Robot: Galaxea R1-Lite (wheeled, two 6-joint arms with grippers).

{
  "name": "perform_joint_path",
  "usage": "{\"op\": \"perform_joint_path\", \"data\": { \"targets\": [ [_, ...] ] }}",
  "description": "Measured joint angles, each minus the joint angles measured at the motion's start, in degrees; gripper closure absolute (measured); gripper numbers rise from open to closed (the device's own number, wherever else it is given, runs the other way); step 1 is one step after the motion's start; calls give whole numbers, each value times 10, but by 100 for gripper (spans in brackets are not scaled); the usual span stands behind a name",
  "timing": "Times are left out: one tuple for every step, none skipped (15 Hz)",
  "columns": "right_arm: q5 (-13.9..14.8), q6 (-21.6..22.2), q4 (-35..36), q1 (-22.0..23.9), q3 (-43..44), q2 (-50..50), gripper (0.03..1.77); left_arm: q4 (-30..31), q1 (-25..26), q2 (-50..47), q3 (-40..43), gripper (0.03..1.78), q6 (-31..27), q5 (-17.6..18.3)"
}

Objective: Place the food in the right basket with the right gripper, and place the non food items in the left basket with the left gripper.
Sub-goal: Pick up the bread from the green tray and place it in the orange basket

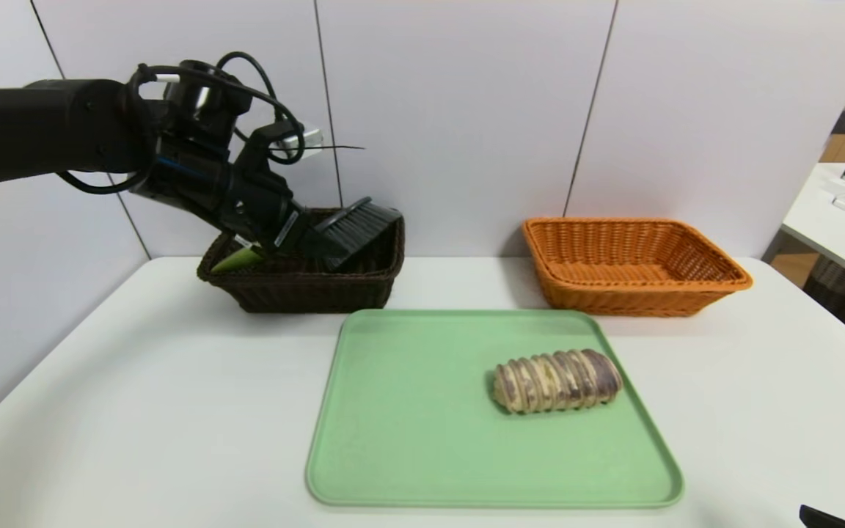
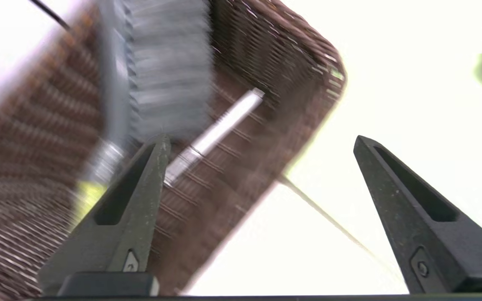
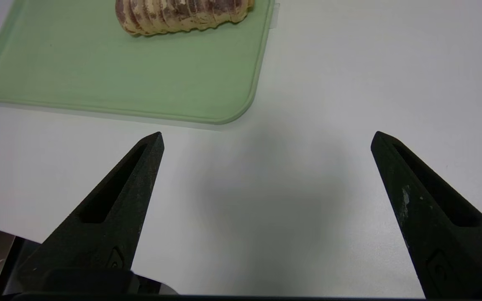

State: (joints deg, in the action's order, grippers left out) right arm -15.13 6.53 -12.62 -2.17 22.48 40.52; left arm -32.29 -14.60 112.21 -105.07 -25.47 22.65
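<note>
- Because the hand brush lies in the dark brown basket, its bristles propped on the far rim and clear of both fingers, the left gripper hangs over that basket with its jaws wide apart and nothing between them.
- The white pen rests on the basket floor just beyond one fingertip, beside the brush, so both non-food items look sorted.
- The bread roll sits on the green tray, well ahead of the right gripper, whose jaws stand spread and empty above bare table at the near edge.
- The orange basket holds nothing; carrying the roll there is likely the remaining job, which explains the right jaws waiting wide.
</note>
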Motion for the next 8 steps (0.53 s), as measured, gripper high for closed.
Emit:
{"op": "perform_joint_path", "data": {
  "targets": [
    [-1, 0, 0, 0, 1, 0, 9, 1, -1, -15, 25, 23, 16, 3],
    [-2, 0, 0, -1, 1, 0, 9, 3, -3, -29, 49, 22, 28, 4],
    [-2, -1, 0, -3, 2, 1, 9, 3, -6, -48, 81, 20, 44, 9],
    [-2, -1, 1, -5, 4, 2, 9, 4, -9, -66, 115, 19, 53, 16],
    [-3, -1, 0, -6, 7, 4, 9, 4, -11, -88, 155, 18, 59, 26],
    [-7, -3, 1, -7, 11, 6, 9, 7, -14, -111, 194, 17, 62, 40],
    [-17, -4, 1, -8, 16, 10, 9, 11, -14, -134, 229, 16, 63, 57],
    [-27, -5, 1, -8, 21, 13, 9, 15, -15, -154, 261, 16, 63, 71]
  ]
}}
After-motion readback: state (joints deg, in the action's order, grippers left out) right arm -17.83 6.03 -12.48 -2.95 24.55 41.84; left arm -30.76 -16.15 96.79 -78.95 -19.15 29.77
